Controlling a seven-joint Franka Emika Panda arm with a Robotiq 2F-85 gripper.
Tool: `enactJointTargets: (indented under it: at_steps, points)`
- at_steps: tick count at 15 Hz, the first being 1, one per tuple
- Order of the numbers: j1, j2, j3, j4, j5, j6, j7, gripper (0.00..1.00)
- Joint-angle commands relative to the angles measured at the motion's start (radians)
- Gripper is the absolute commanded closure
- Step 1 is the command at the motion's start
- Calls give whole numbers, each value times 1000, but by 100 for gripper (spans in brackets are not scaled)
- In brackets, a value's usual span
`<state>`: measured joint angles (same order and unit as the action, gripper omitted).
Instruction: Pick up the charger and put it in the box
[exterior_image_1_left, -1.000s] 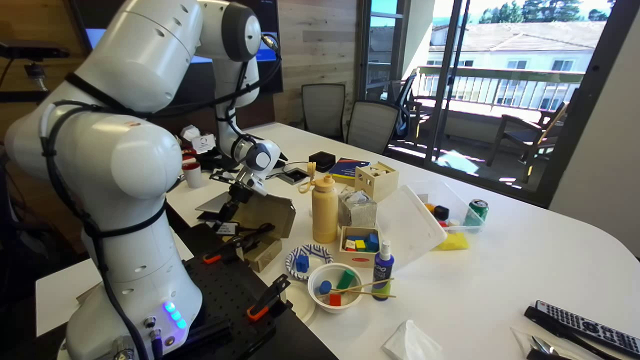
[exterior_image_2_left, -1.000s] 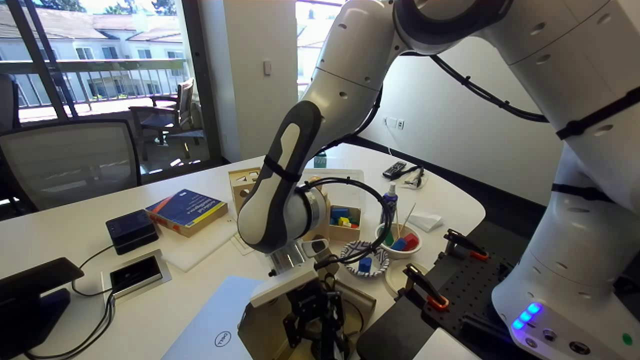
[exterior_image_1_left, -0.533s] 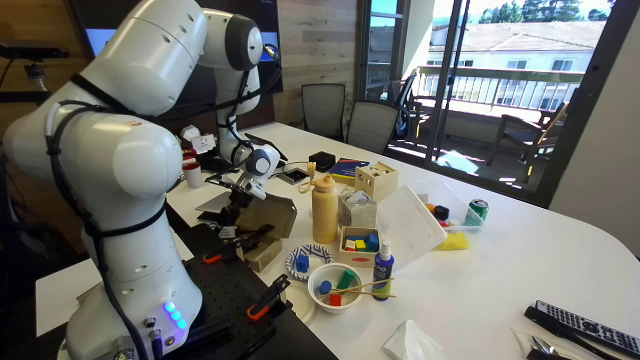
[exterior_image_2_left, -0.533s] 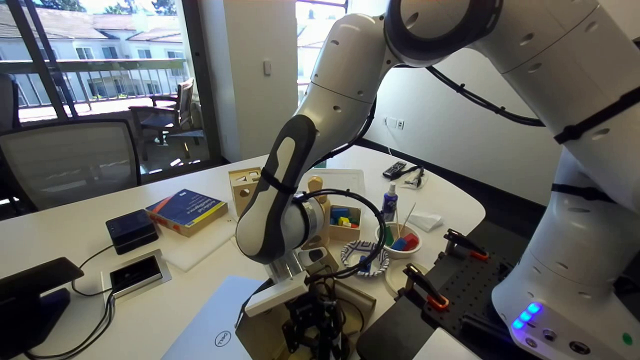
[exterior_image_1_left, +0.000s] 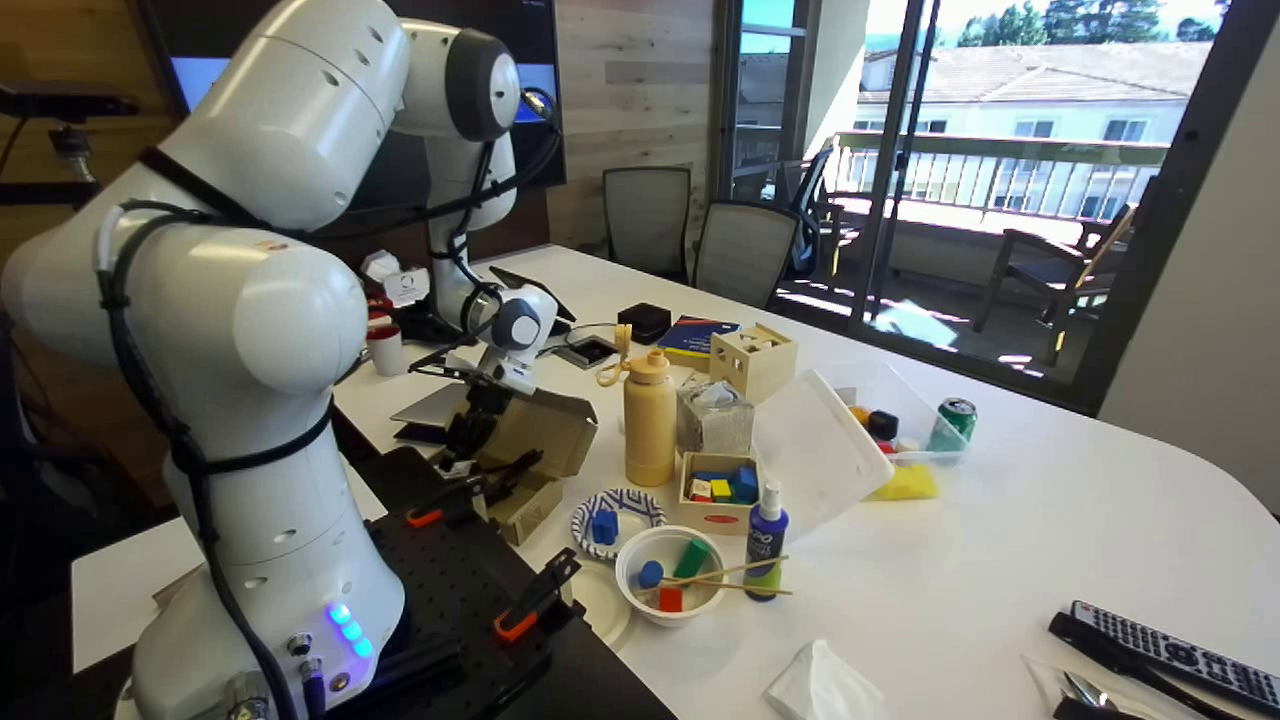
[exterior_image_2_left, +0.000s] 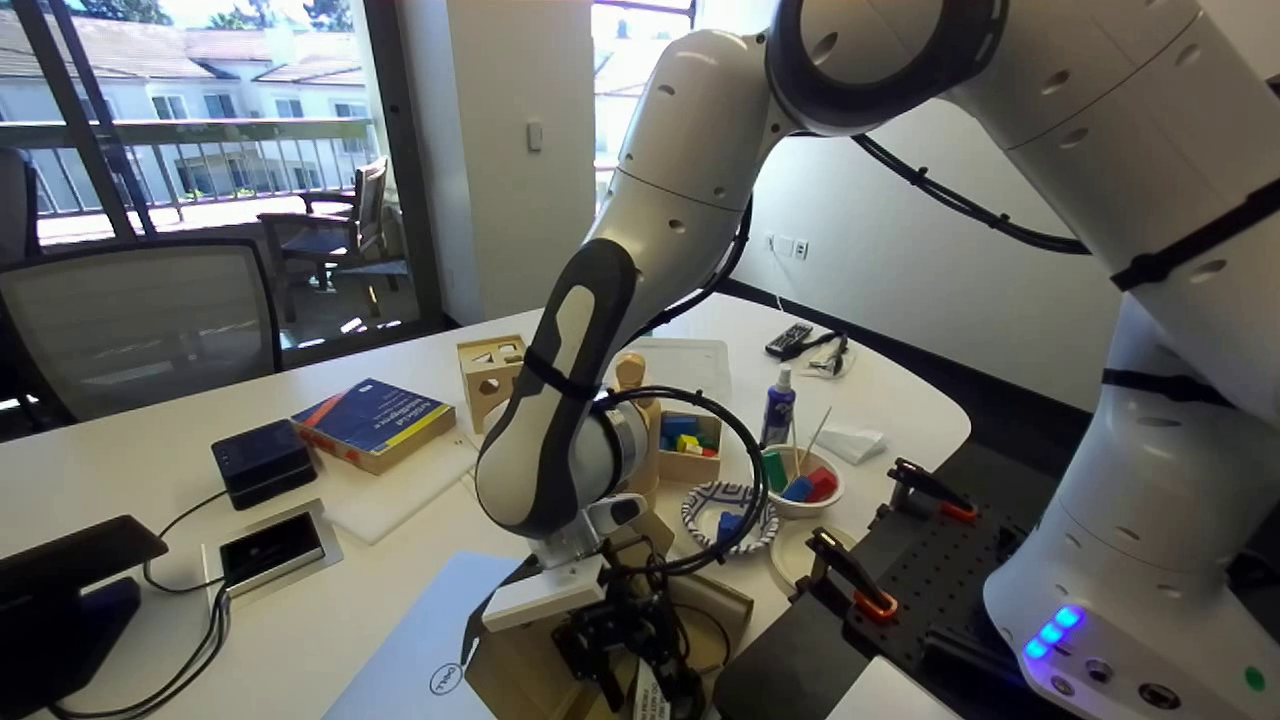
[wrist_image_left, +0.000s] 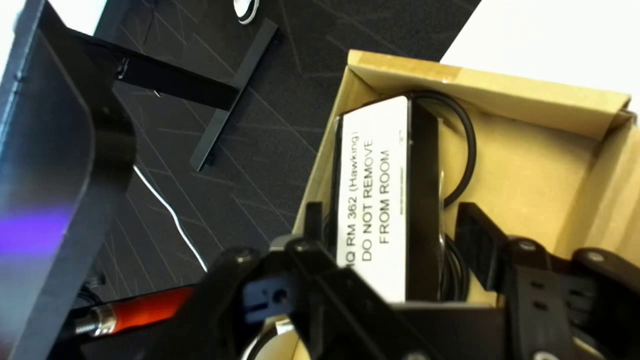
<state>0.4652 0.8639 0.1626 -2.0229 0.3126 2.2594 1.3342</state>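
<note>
The charger (wrist_image_left: 375, 195) is a black block with a white label and black cord. It lies inside the tan cardboard box (wrist_image_left: 530, 170), along one wall. My gripper (wrist_image_left: 389, 215) is open, one finger on each side of the charger, with a visible gap on both sides. The near end of the charger is hidden by the gripper. In an exterior view the box (exterior_image_1_left: 530, 510) has its lid up, and the gripper (exterior_image_1_left: 462, 452) reaches in above the charger (exterior_image_1_left: 458, 468). In an exterior view the label of the charger (exterior_image_2_left: 648, 695) shows between the fingers of the gripper (exterior_image_2_left: 648, 685).
A yellow bottle (exterior_image_1_left: 650, 420) stands beside the box. A patterned plate (exterior_image_1_left: 630, 545), a white bowl (exterior_image_1_left: 645, 600) and a block tray (exterior_image_1_left: 718, 518) are nearby. A laptop (exterior_image_2_left: 430, 640) lies against the box's other side. Black clamps (exterior_image_1_left: 540, 590) edge the robot's mount.
The arm has come down, with the gripper lower in the box. The charger shows slightly lower. The fingers look more spread, and the label now shows between them.
</note>
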Motion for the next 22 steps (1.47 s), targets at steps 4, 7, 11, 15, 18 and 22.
enactJointTargets:
  at_steps: [4, 7, 11, 15, 18, 22]
  points:
    - [76, -151, -59, -83, -159, 27, 122, 0]
    - [91, -237, -73, -105, -252, 18, 169, 0]
    - [78, -369, -58, -111, -346, -70, 162, 0]
    - [58, -508, -36, -98, -433, -246, 146, 0]
    - [30, -573, -15, -77, -504, -330, 123, 0]
    - [-11, -593, 10, -47, -561, -372, 70, 0]
